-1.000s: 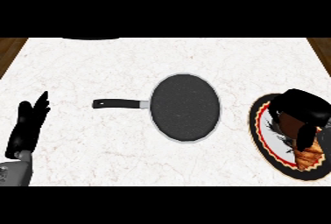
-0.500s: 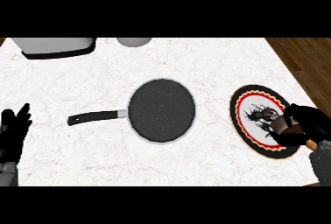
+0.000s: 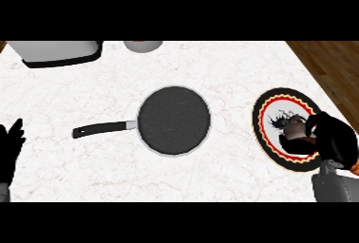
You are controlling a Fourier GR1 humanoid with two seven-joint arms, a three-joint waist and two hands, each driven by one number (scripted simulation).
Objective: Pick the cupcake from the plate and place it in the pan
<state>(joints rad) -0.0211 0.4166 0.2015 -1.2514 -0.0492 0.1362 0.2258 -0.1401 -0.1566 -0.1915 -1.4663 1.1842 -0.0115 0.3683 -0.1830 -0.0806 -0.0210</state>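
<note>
the right hand (image 3: pixel 335 142) had moved left, further in over the plate, since a moment ago, its fingers curled round the cupcake (image 3: pixel 295 130), which sat at its fingertips over the plate (image 3: pixel 270 102). whether it had cleared the plate could not be told. the grasp looked made; the carry remained. the pan (image 3: pixel 174 120) lay well to the hand's left. the left hand (image 3: pixel 10 147) rested open at the far left edge.

Lighting even and bright across the marble counter (image 3: pixel 210 66); no glare; the pan (image 3: pixel 174 120) casts almost no shadow.
</note>
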